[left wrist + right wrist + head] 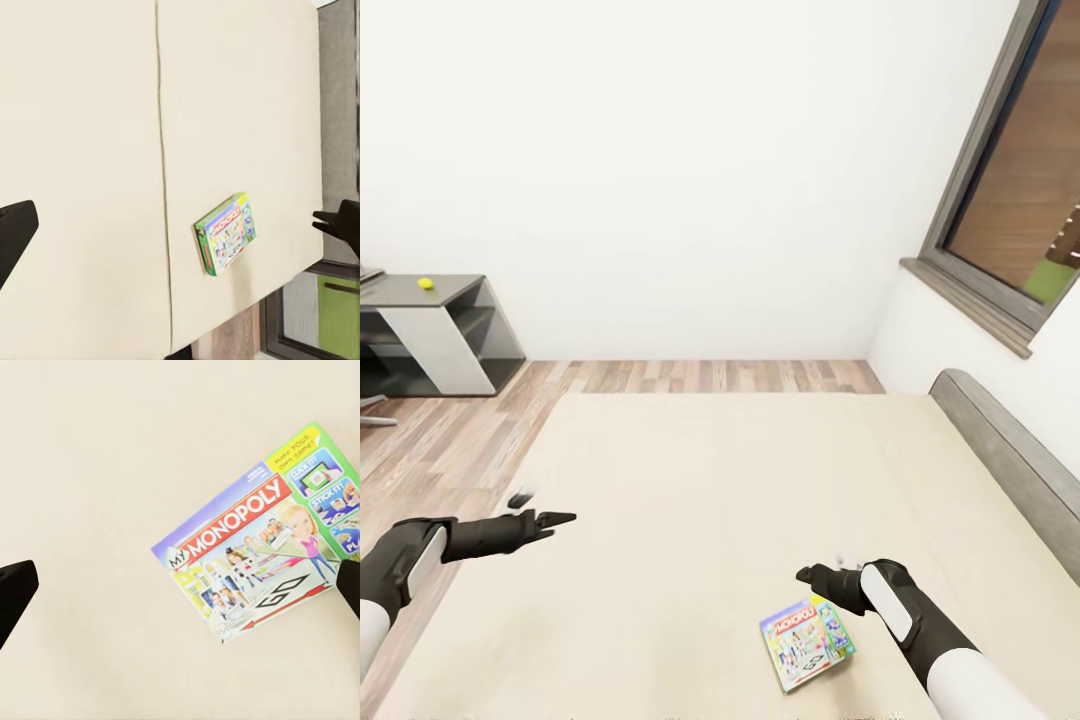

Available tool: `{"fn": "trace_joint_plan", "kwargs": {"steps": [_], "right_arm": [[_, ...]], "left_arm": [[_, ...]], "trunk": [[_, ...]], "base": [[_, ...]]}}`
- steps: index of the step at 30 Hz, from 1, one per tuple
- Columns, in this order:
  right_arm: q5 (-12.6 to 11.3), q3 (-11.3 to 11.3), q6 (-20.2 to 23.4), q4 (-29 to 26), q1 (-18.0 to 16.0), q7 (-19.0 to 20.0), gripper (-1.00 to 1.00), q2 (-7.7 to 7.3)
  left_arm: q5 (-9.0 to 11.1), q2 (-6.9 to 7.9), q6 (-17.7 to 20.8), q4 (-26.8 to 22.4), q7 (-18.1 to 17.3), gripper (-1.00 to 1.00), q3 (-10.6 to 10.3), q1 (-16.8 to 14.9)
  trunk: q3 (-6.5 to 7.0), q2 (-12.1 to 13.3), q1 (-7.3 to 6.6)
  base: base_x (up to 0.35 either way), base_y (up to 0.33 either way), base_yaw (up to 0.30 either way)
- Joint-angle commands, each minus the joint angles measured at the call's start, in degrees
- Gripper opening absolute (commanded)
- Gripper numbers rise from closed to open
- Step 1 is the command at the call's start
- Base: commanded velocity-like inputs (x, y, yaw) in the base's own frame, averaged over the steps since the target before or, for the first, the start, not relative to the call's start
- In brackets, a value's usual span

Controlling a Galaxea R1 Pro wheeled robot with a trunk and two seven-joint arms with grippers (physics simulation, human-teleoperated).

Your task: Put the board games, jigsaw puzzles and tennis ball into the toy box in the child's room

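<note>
The right gripper [807, 575] hovered, jaws spread, just above the Monopoly box [807, 643] lying flat on the bed [690, 480] — light, stiff, best pinched at an edge.

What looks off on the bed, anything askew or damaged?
Nothing damaged. The Monopoly box lies flat on the bed but skewed to the mattress edges, just below the right claw. The tennis ball sits on the dark table top.
</note>
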Motion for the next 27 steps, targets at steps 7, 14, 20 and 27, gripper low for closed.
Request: {"fn": "trace_joint_plan", "kwargs": {"steps": [7,14,20,27], "right_arm": [[-0.45,0.32,0.15,-0.09,-0.07,-0.32,1.00,-0.12],[-0.45,0.32,0.14,-0.09,-0.06,-0.31,1.00,-0.15],[-0.44,0.32,0.13,-0.09,-0.04,-0.30,1.00,-0.16],[-0.43,0.32,0.13,-0.09,-0.04,-0.30,1.00,-0.09]], "left_arm": [[0.23,0.73,0.34,-1.36,-8.46,1.00,0.16,0.07],[-0.12,2.29,0.41,-6.10,-20.63,1.00,-0.02,0.68],[-0.09,4.53,0.36,-7.93,-29.56,1.00,0.00,1.62],[0.07,5.27,0.34,-8.42,-29.56,1.00,0.07,2.22]], "trunk": [[-0.77,-0.12,0.03],[-1.43,-0.12,0.03],[-1.99,-0.12,0.03],[-2.65,-0.12,0.03]], "base": [[0.000,0.000,0.000],[0.000,0.000,0.000],[0.000,0.000,0.000],[0.000,0.000,0.000]]}}
